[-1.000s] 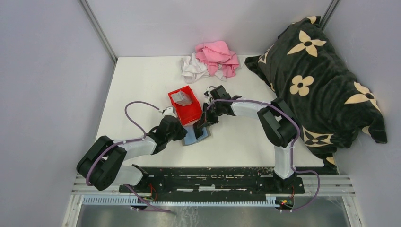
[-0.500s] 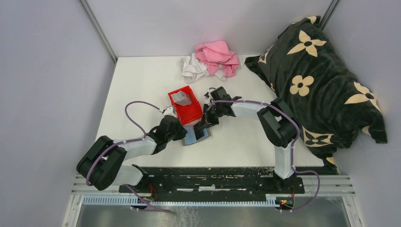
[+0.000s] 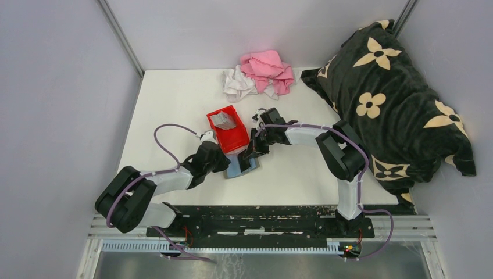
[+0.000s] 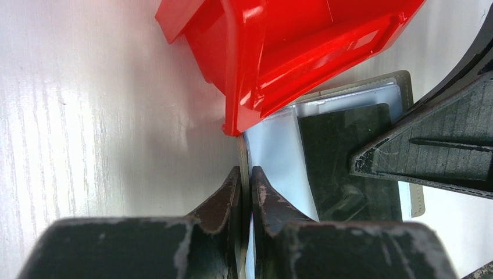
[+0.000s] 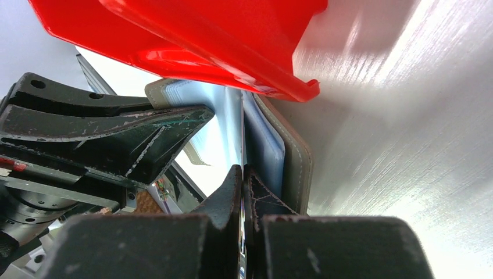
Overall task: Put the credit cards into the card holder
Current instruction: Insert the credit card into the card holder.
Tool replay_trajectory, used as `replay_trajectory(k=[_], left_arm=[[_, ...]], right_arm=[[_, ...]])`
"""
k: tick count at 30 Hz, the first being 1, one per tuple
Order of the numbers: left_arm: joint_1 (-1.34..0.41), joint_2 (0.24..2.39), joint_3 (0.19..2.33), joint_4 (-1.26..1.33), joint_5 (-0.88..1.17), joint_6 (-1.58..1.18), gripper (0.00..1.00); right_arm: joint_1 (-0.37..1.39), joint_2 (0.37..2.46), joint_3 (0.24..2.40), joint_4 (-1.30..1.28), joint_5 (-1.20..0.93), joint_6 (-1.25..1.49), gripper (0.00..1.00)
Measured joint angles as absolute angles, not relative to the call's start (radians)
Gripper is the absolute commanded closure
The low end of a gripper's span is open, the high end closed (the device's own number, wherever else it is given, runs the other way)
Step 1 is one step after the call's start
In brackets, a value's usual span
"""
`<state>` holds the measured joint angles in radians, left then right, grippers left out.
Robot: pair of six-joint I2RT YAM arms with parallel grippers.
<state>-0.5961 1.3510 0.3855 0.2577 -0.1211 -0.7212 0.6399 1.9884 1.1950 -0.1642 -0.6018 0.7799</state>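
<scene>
The card holder lies open in front of the red bin, its bluish inside up. My left gripper is shut on its left edge, seen close in the left wrist view. My right gripper is shut on a thin credit card, held edge-on over the open holder. In the left wrist view this card looks dark and glossy, lying on the holder's inside. The holder's grey cover stands right of the card. More grey credit cards stand in the bin.
The red bin touches the holder's far edge and overhangs it in both wrist views. Pink and white cloths lie at the back. A black flowered blanket covers the right side.
My right gripper has shifted slightly right and nearer, still over the holder. The left gripper and the holder have stayed in place.
</scene>
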Motion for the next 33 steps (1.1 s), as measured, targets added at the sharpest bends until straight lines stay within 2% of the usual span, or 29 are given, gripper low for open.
replay_trajectory(k=[33], left_arm=[[-0.596, 1.378, 0.419, 0.234, -0.120, -0.722, 0.97]], right_arm=[[0.634, 1.961, 1.174, -0.112, -0.621, 0.804, 0.99]])
